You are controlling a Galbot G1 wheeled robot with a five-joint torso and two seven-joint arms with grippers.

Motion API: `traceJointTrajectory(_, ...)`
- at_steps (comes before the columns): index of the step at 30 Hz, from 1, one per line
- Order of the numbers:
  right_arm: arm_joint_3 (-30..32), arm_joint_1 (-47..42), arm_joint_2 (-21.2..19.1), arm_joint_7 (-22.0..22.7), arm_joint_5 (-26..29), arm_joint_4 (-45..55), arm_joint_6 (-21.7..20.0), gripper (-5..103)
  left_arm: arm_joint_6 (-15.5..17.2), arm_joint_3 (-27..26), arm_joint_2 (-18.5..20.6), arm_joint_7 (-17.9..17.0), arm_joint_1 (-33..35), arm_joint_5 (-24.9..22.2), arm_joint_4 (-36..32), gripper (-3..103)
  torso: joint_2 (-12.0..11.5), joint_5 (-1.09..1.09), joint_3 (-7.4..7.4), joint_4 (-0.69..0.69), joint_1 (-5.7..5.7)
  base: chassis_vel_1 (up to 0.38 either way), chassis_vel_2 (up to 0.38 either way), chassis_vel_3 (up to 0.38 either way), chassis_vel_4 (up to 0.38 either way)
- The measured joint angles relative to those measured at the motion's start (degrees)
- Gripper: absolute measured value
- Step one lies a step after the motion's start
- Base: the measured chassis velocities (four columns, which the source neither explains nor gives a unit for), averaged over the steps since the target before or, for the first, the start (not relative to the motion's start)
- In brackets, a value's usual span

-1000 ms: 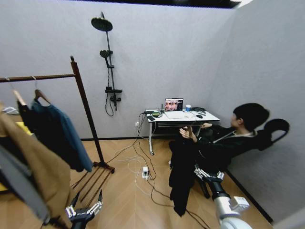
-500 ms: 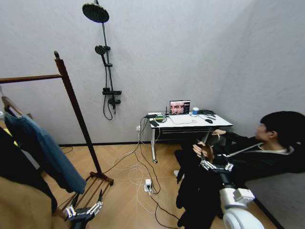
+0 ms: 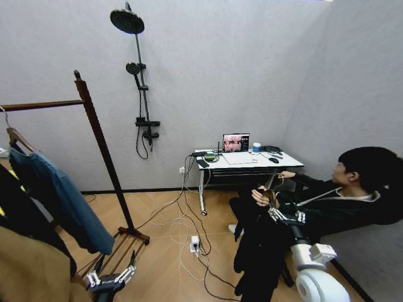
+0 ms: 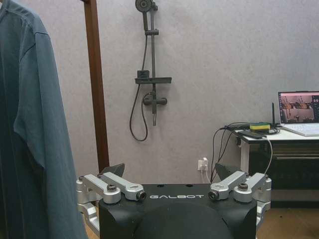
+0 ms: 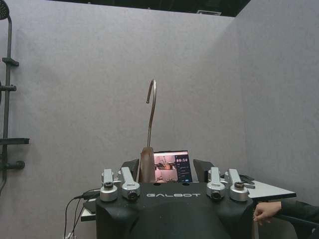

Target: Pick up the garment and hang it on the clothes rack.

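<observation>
Garment (image 3: 258, 258) is seen at lower right of the head view, hanging dark and limp below the right gripper (image 3: 275, 211), in front of a seated person's legs. A person's hand (image 3: 261, 197) is seen just beside the hanger's neck, close above the gripper; contact cannot be confirmed. In the right wrist view the wooden hanger neck (image 5: 147, 164) is seen upright near the middle of the frame, set between the right gripper's (image 5: 167, 172) jaws, with its metal hook (image 5: 151, 107) rising above; the jaws stand only partly closed, and a firm clamp on the neck cannot be told.

Clothes rack (image 3: 101, 148) is seen at left of the head view, its bar running off the left edge, well apart from the garment. A teal-blue jacket (image 3: 60, 195) is hung on that bar.

Left gripper (image 3: 111, 277) is held low at bottom left of the head view, near the rack's base. In the left wrist view the left gripper's (image 4: 168, 174) jaws are seen spread wide with nothing between them.

A tabletop (image 3: 252, 160) with a laptop (image 3: 236, 146) is seen against the back wall.
</observation>
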Motion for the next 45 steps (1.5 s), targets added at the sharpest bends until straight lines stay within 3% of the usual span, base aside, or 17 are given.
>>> traceJointTrajectory(3,-0.5,0.6,-0.2,-0.5,0.0,-1.1,0.7,49,0.0,0.0,0.0,0.0,0.0,0.0,0.0,100,0.0,0.0,0.0,0.02,0.0,0.0,0.0,0.0,0.0)
traceJointTrajectory(6,-0.8,0.9,-0.3,-0.6,0.1,-1.5,0.9,43,0.0,0.0,0.0,0.0,0.0,0.0,0.0,100,0.0,0.0,0.0,0.02,-0.01,0.0,0.0,0.0,0.0)
traceJointTrajectory(8,-1.0,1.9,-0.4,-0.7,0.1,-2.5,1.2,33,0.0,0.0,0.0,0.0,0.0,0.0,0.0,100,0.0,0.0,0.0,0.01,-0.02,0.0,0.0,0.0,0.0)
traceJointTrajectory(9,-1.0,1.9,-0.4,-0.7,0.1,-2.5,1.2,33,0.0,0.0,0.0,0.0,0.0,0.0,0.0,100,0.0,0.0,0.0,0.01,-0.02,0.0,0.0,0.0,0.0)
traceJointTrajectory(15,-0.9,2.8,-0.7,-0.8,-0.2,-4.1,2.7,9,0.0,0.0,0.0,0.0,0.0,0.0,0.0,100,0.0,-0.01,0.0,0.02,-0.02,0.0,0.0,0.0,0.0)
traceJointTrajectory(26,-1.4,4.0,-1.2,-1.2,-0.6,-5.5,4.6,9,0.0,0.0,0.0,0.0,0.0,0.0,0.0,100,0.0,0.01,0.0,0.0,-0.02,0.0,0.0,0.0,0.0)
traceJointTrajectory(30,-2.6,4.1,-2.0,-1.9,1.5,-4.9,4.9,9,0.0,0.0,0.0,0.0,0.0,0.0,0.0,100,0.0,0.02,0.0,-0.01,-0.02,0.0,0.0,0.0,0.0)
traceJointTrajectory(45,-4.9,6.9,-3.8,-4.9,5.2,-2.9,2.6,9,0.0,0.0,0.0,0.0,0.0,0.0,0.0,100,0.0,0.0,-0.01,0.0,-0.02,0.0,0.0,0.0,0.0)
